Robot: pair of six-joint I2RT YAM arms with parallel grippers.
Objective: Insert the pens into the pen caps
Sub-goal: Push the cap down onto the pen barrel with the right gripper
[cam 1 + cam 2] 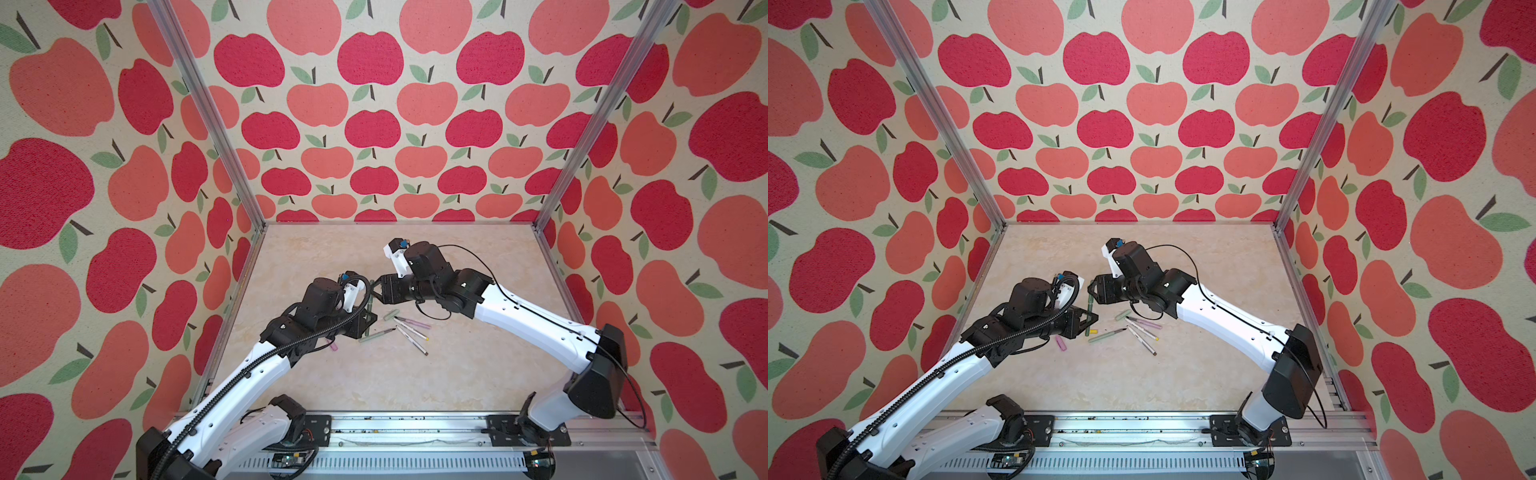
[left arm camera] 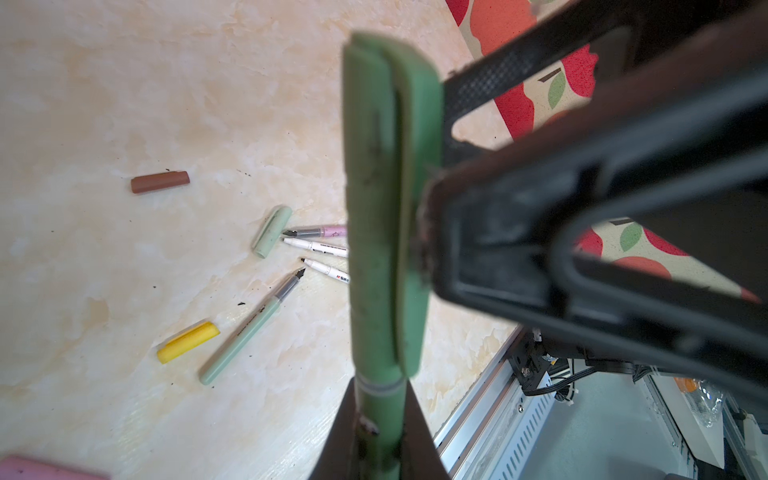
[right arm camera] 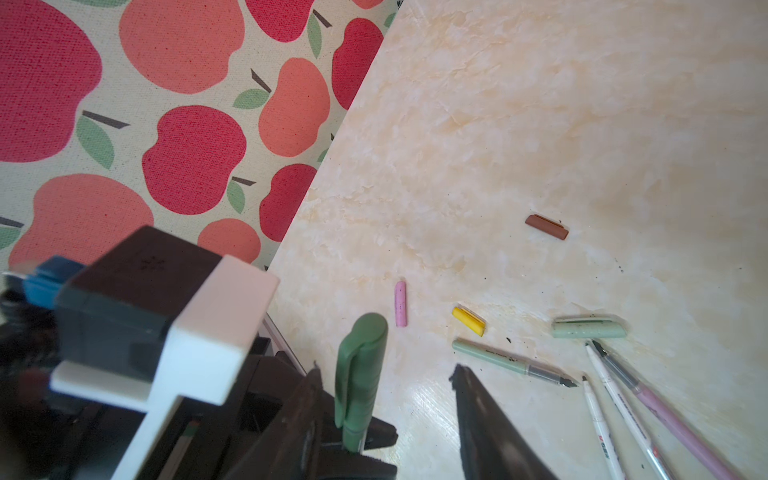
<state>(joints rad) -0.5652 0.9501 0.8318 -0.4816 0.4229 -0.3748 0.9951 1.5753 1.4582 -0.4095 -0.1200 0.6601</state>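
My left gripper (image 2: 380, 399) is shut on the barrel of a dark green pen (image 1: 368, 320), held upright above the table. A dark green cap (image 2: 386, 208) sits on the pen's upper end. My right gripper (image 3: 386, 374) is open around that cap (image 3: 361, 365): one finger is close beside it, the other stands well apart. On the table lie a pale green pen (image 3: 498, 358), a pink pen (image 3: 673, 424) and two white pens (image 2: 318, 247). Loose pen caps lie there too: pale green (image 3: 589, 328), yellow (image 3: 468, 321), brown (image 3: 546, 226) and pink (image 3: 400, 303).
Apple-print fabric walls (image 1: 124, 249) and aluminium posts (image 1: 561, 178) close in the marble-look table (image 1: 457, 374) on three sides. A metal rail (image 1: 395, 428) with both arm bases runs along the front edge. The loose pens lie in a fan just right of the grippers.
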